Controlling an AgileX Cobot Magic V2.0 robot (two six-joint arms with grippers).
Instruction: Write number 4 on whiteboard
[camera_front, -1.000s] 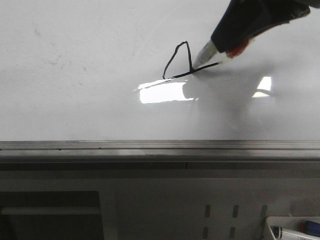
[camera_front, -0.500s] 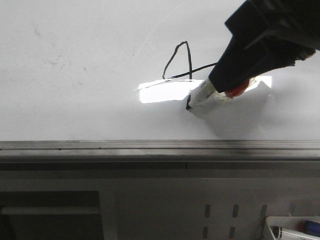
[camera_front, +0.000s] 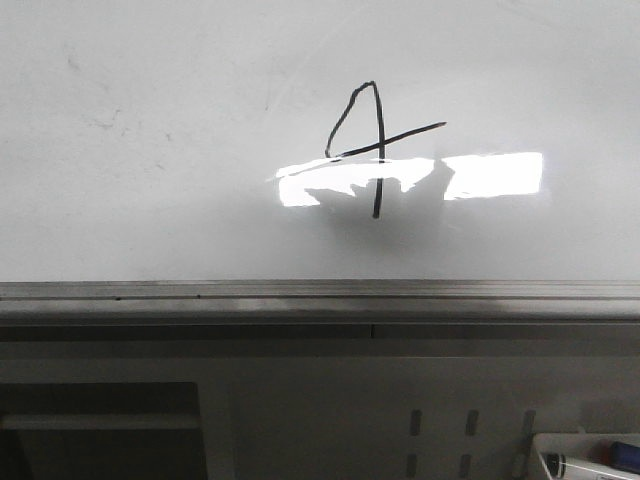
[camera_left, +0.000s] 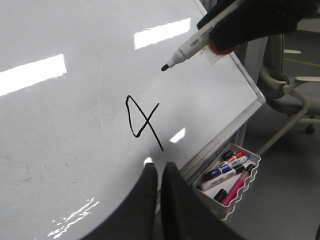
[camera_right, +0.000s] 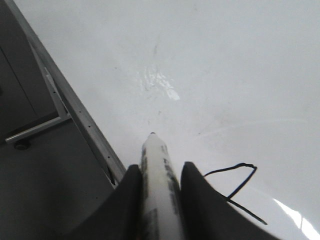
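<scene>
The number 4 (camera_front: 377, 200) stands in black on the whiteboard (camera_front: 150, 150), with a closed loop, a slanted crossbar and a long stem. It also shows in the left wrist view (camera_left: 135, 135) and partly in the right wrist view (camera_right: 242, 164). My right gripper (camera_right: 159, 167) is shut on a white marker (camera_right: 156, 165). In the left wrist view that gripper (camera_left: 227, 35) holds the marker (camera_left: 192, 44) off the board, its tip above the figure and apart from it. The right gripper is out of the front view. My left gripper (camera_left: 160, 172) is shut and empty near the board's lower edge.
A grey metal rail (camera_front: 300, 292) runs along the board's bottom edge. A white tray (camera_left: 252, 165) with several markers hangs below the board's corner; it also shows in the front view (camera_front: 585, 462). A chair (camera_left: 285, 85) stands beyond the board's side.
The right gripper drew the stem downward through the crossbar, then lifted the marker off the board and left the front view. The 4 now has its full stem.
</scene>
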